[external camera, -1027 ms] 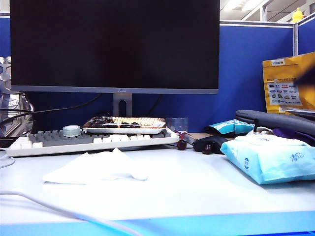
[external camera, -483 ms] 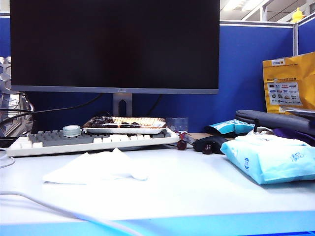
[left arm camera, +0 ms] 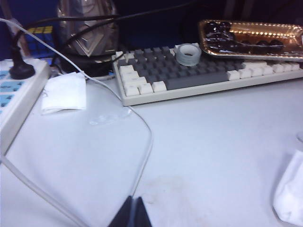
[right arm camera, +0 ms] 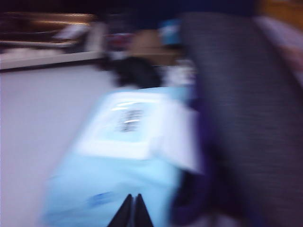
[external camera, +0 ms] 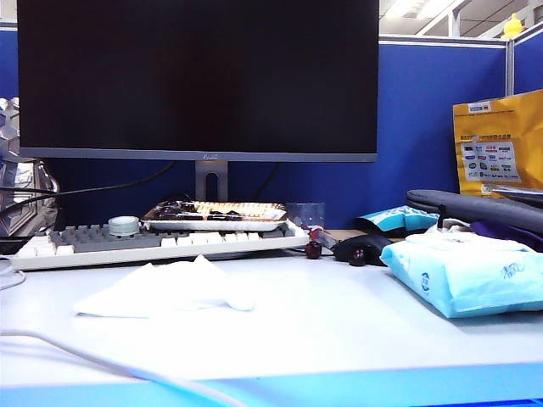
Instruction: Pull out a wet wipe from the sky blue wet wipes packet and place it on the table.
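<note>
Ext. view: the thin, crumpled white wet wipe [external camera: 165, 290] is seen lying flat on the wide white-grey table [external camera: 339, 322], just in front of the long white-and-grey keyboard [external camera: 161, 242]. The pillowy sky blue wet wipes packet [external camera: 467, 273] is found well to the right of the keyboard, near the table's right side. A bare stretch of table is left between wipe and packet, and down to the light blue front edge. No gripper is shown in this view.

Left wrist view: the left gripper [left arm camera: 131, 213] is seen as two dark tips pressed together, nothing held, hanging above bare table in front of the keyboard [left arm camera: 199, 75]. A white cable [left arm camera: 142, 156] is looped just beside the tips. The wipe [left arm camera: 289, 194] is partly cut off at the frame edge, well apart from the gripper.

Right wrist view (blurred): the right gripper [right arm camera: 131, 213] is seen w/ tips nearly closed, likely on something thin, poised over the near end of the packet [right arm camera: 118, 161]; contact can't be told. The keyboard is far behind.
</note>
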`<state>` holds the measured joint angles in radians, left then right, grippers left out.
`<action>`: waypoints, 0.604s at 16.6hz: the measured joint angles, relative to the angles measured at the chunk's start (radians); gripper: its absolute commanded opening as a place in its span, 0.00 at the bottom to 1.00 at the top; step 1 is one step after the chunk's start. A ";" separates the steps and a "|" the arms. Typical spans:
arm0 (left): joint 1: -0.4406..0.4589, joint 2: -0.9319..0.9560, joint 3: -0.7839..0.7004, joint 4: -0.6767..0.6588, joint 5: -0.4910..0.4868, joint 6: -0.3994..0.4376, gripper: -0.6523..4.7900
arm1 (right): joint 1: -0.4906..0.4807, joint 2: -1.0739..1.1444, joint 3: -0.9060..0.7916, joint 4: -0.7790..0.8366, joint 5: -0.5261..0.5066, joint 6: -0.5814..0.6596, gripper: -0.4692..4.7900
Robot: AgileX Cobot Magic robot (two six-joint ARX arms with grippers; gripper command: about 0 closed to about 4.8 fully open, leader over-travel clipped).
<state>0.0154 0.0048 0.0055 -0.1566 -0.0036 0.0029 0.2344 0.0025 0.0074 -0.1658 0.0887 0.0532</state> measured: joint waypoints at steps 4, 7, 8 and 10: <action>0.000 0.000 0.000 0.000 0.000 0.000 0.11 | -0.048 0.000 0.000 0.003 0.069 -0.002 0.09; 0.000 0.000 0.000 0.000 0.000 0.000 0.11 | -0.051 0.000 0.000 0.004 0.094 -0.002 0.09; 0.000 0.000 0.000 0.000 0.000 0.000 0.11 | -0.051 0.000 0.000 0.004 0.095 -0.002 0.09; 0.000 0.000 0.000 0.000 0.000 0.000 0.11 | -0.051 0.000 0.000 0.004 0.077 -0.002 0.09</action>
<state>0.0154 0.0048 0.0055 -0.1566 -0.0036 0.0029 0.1833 0.0029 0.0074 -0.1619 0.1654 0.0509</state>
